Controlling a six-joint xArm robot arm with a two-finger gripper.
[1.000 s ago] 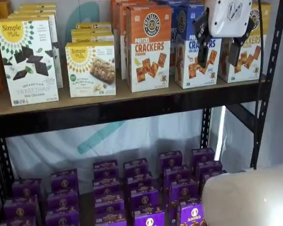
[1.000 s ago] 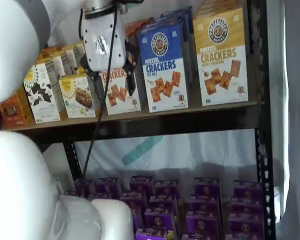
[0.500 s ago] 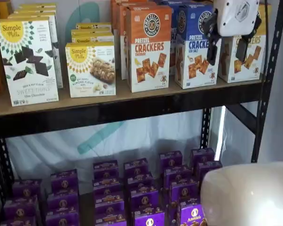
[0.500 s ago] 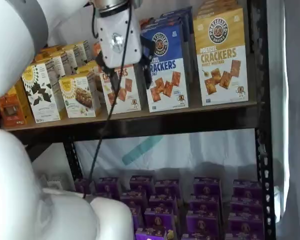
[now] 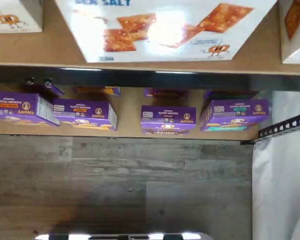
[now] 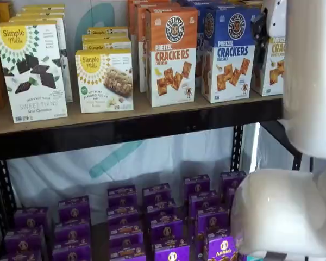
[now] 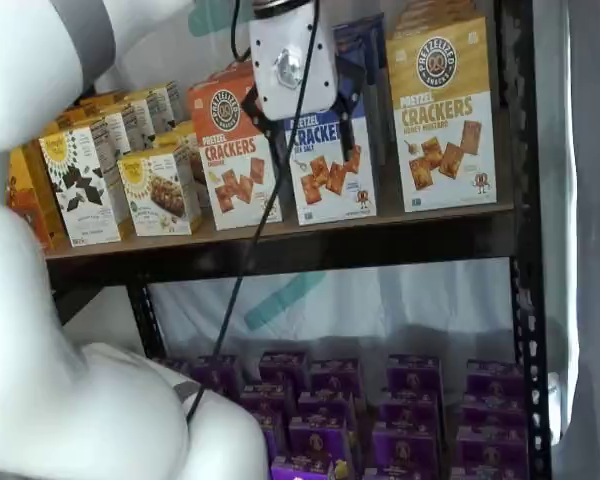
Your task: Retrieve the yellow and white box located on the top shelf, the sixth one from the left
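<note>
The gripper [image 7: 320,125], fingers spread and empty, hangs before the blue box [image 7: 330,165], so the upright yellow box [image 7: 442,115] stands just beside it toward the shelf's [image 7: 380,240] right end.

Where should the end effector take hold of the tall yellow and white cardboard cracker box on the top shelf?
Probably across the narrow sides of the tall yellow and white cardboard cracker box, approaching from the front: it stands upright at the tan wooden top shelf's front edge, with gaps either side.
</note>
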